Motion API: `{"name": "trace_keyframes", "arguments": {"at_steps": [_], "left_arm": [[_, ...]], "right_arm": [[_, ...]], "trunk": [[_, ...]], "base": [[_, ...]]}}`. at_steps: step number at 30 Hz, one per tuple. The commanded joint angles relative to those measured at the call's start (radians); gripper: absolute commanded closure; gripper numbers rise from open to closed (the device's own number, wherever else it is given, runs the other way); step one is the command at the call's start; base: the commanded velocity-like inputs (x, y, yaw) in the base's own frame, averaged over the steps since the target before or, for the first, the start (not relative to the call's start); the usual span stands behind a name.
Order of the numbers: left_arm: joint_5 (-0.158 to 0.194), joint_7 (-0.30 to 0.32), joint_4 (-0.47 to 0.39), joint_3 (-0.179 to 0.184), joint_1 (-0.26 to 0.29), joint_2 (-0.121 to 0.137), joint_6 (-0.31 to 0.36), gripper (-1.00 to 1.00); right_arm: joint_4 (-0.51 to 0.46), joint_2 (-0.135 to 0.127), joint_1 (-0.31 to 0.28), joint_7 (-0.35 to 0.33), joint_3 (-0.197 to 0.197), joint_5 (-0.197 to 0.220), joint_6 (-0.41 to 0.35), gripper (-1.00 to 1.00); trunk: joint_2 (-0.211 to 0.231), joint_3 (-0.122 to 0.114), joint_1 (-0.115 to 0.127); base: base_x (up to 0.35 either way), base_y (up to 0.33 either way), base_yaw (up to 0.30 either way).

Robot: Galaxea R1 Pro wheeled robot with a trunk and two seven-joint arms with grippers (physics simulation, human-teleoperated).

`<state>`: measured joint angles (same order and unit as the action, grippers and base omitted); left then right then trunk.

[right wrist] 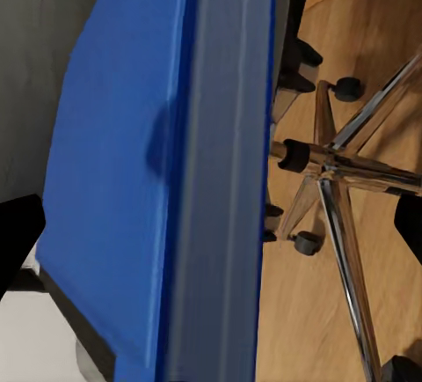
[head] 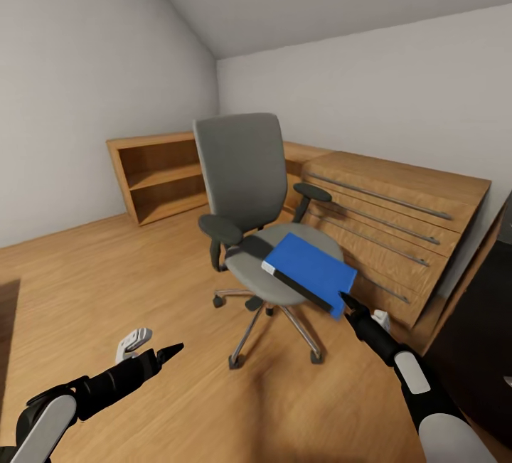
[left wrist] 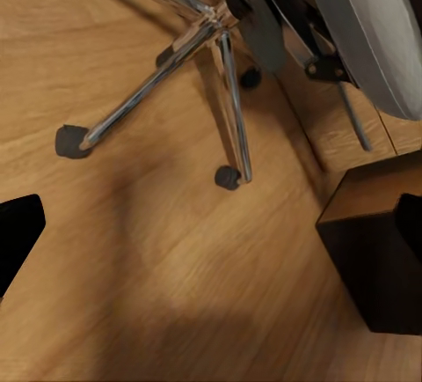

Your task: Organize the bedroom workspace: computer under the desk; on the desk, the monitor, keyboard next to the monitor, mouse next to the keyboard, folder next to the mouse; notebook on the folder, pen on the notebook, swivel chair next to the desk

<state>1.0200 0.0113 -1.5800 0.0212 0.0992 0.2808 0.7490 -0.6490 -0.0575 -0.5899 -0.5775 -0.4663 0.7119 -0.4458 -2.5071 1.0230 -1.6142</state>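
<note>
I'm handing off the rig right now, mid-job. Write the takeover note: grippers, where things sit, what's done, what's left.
Right gripper: at the near edge of the blue folder, open or shut unclear, not gripping yet.
Left gripper: low over the floor, holding nothing.
Folder lies on the swivel chair seat, overhanging its front edge.
Done: nothing confirmed.
Left: grasp the folder, carry it to the desk, then the remaining items and the chair.

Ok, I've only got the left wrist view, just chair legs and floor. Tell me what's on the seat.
Observer: A blue folder lies on the swivel chair seat, one corner overhanging the front.
Operator: Place the right gripper.
Observer: The right gripper sits at that overhanging corner, jaws open.
Operator: Now the left.
Observer: The left gripper hangs low over the floor, short of the chair.
</note>
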Motion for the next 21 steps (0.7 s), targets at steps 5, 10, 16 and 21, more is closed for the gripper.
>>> {"name": "trace_keyframes", "arguments": {"at_steps": [5, 10, 16, 21], "left_arm": [[0.0, 0.001, 0.001, 0.0, 0.001, 0.001, 0.004, -1.0], [0.0, 0.002, 0.001, 0.0, 0.001, 0.0, 0.004, -1.0], [0.001, 0.001, 0.001, 0.0, 0.001, 0.001, 0.004, -1.0], [0.001, 0.002, 0.002, 0.0, 0.001, 0.001, 0.004, -1.0]], "right_arm": [[0.0, -0.001, -0.001, -0.001, -0.003, 0.006, -0.008, -1.0], [0.001, 0.0, -0.001, -0.001, -0.003, 0.006, -0.008, -1.0], [0.002, 0.0, -0.001, -0.001, -0.002, 0.005, -0.008, -1.0], [0.002, 0.001, -0.001, -0.001, 0.0, 0.005, -0.008, -1.0]], "trunk": [[0.0, 0.001, 0.0], [0.0, 0.001, 0.0], [0.0, 0.001, 0.0], [0.0, 0.001, 0.0]], "base": [[0.166, 0.0, 0.0], [0.039, 0.0, 0.0], [0.009, 0.0, 0.0], [0.002, 0.0, 0.0]]}}
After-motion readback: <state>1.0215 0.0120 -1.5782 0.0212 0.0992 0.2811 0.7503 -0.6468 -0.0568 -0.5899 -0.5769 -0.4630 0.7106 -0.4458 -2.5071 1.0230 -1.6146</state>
